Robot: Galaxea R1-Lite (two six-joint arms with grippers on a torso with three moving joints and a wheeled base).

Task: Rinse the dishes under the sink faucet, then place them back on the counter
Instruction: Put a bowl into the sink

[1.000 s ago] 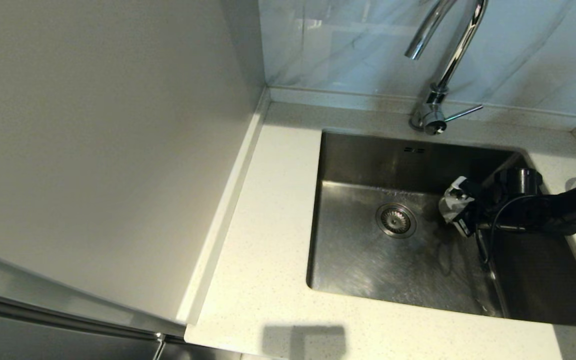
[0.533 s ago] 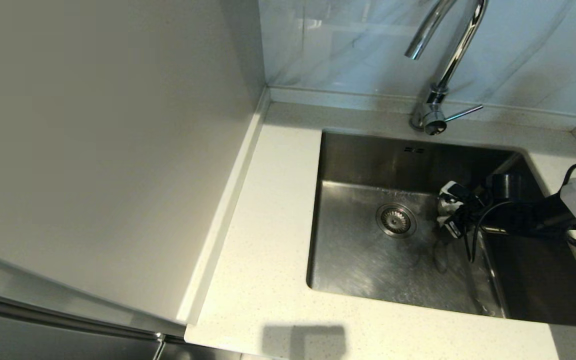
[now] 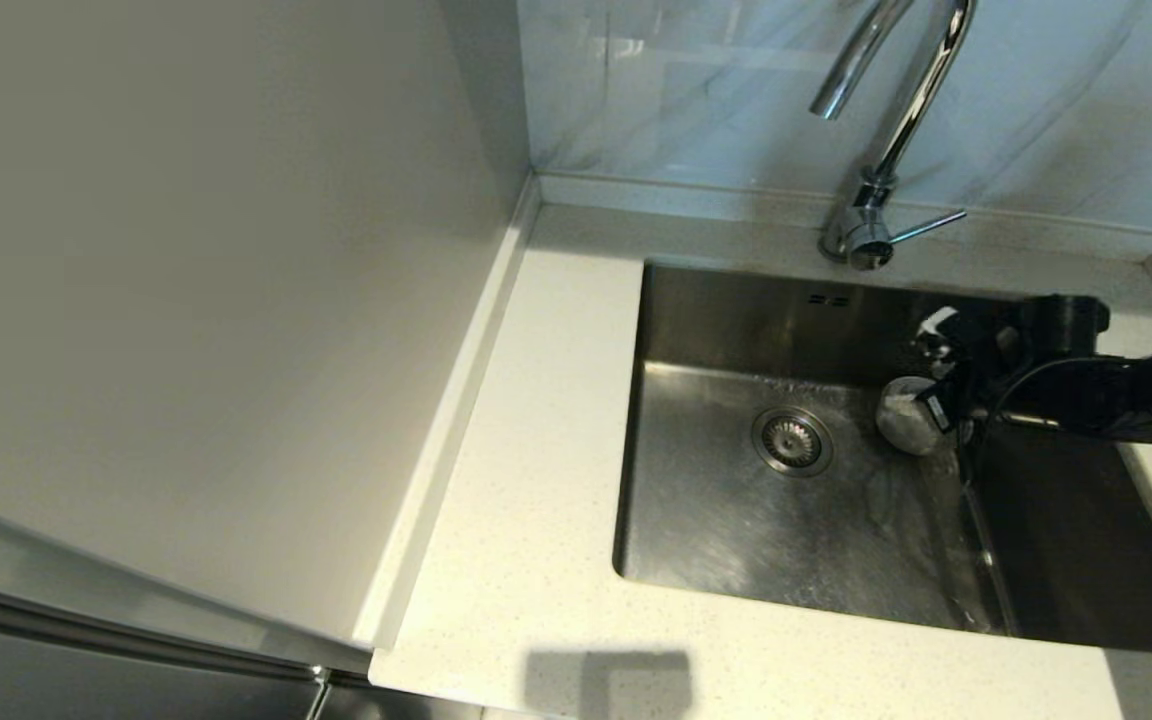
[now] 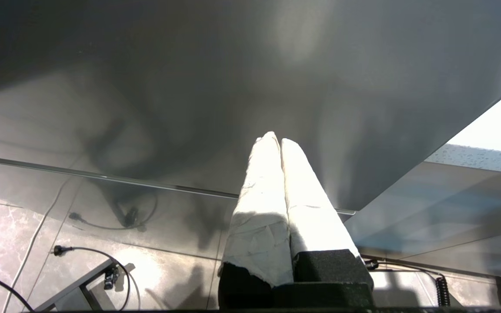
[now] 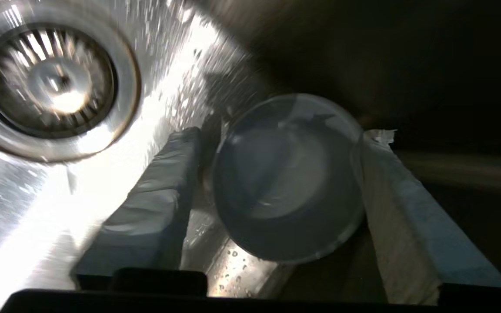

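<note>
One pale grey bowl (image 3: 906,415) sits low in the sink (image 3: 736,520), on the basin floor to the right of the round strainer drain (image 3: 792,441). The right gripper (image 3: 936,385) reaches in from the right. In the right wrist view its two taped fingers (image 5: 146,204) stand spread on either side of the bowl (image 5: 287,178), released rather than clenched; whether either pad touches the rim I cannot tell. The chrome gooseneck faucet (image 3: 886,120) rises behind the sink, its thin lever (image 3: 926,227) pointing right. The speckled counter (image 3: 536,450) surrounds the basin. The left gripper (image 4: 280,143) is parked away from the sink beside a grey panel (image 4: 189,87), its taped fingers pressed together on nothing
</note>
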